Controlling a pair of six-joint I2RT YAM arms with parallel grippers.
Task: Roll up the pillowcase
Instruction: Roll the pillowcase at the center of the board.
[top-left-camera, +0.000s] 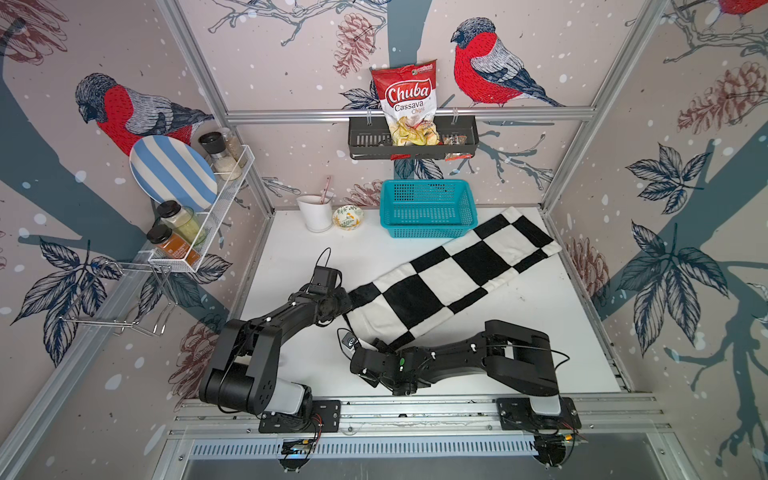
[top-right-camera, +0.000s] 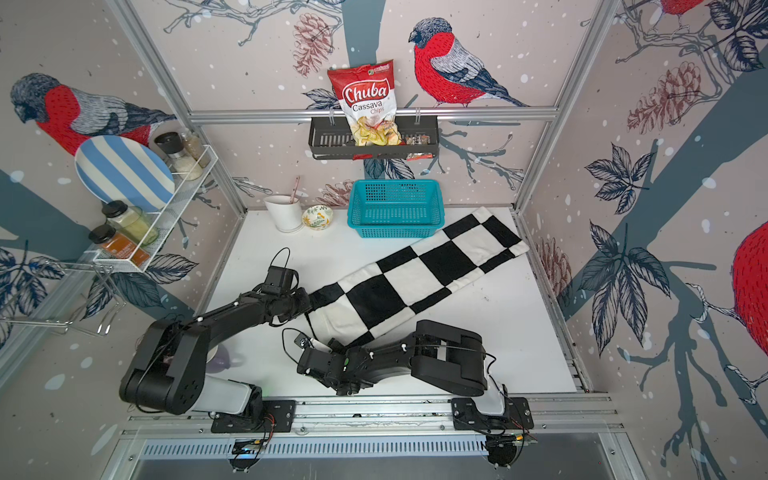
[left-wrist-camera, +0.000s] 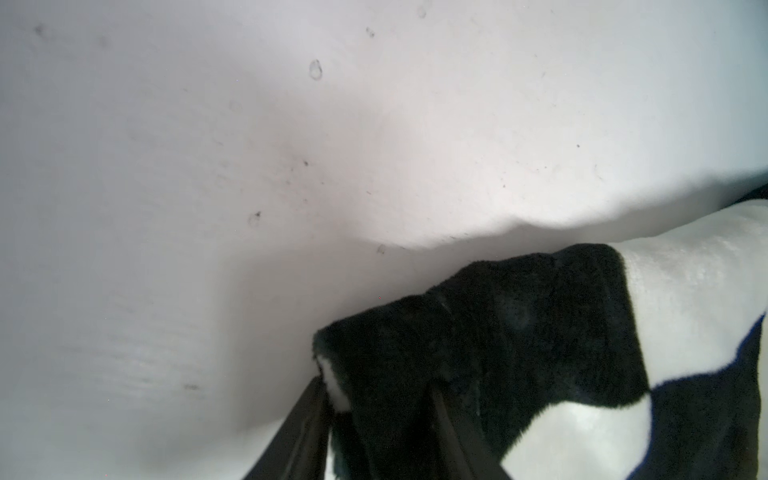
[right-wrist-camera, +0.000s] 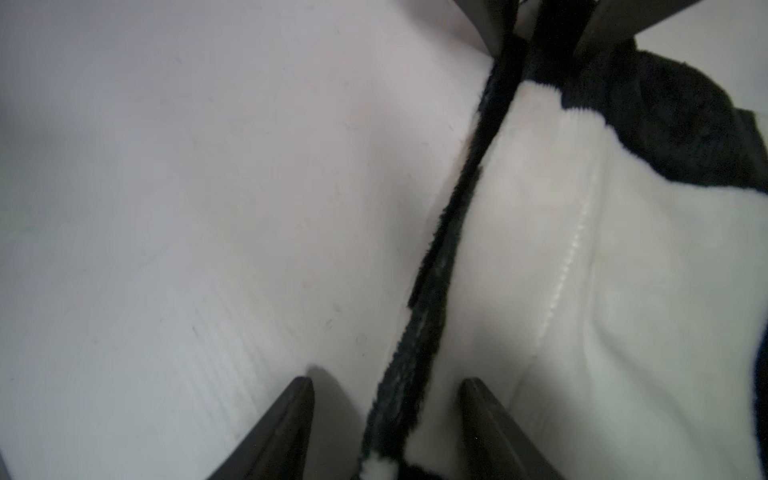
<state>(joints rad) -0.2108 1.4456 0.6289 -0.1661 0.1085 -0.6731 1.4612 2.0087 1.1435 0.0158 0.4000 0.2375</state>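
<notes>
The black-and-white checkered pillowcase (top-left-camera: 449, 274) (top-right-camera: 415, 274) lies as a long narrow strip slanting across the white table (top-left-camera: 540, 332), from near the middle front to the far right. My left gripper (top-left-camera: 349, 301) (left-wrist-camera: 376, 386) is part open around the black corner at the strip's near end, with plush fabric (left-wrist-camera: 519, 332) bunched between the fingers. My right gripper (top-left-camera: 379, 344) (right-wrist-camera: 386, 382) sits at the other near corner, open. It straddles the black edge (right-wrist-camera: 440, 270), one finger over bare table and one over white fabric. The left gripper's fingers standing apart around black fabric show in the right wrist view.
A teal basket (top-left-camera: 428, 208) stands at the back, touching the strip's far part. A white cup (top-left-camera: 314, 212) and a small patterned bowl (top-left-camera: 348, 217) stand left of it. A wire rack (top-left-camera: 199, 216) with jars and a plate hangs on the left wall.
</notes>
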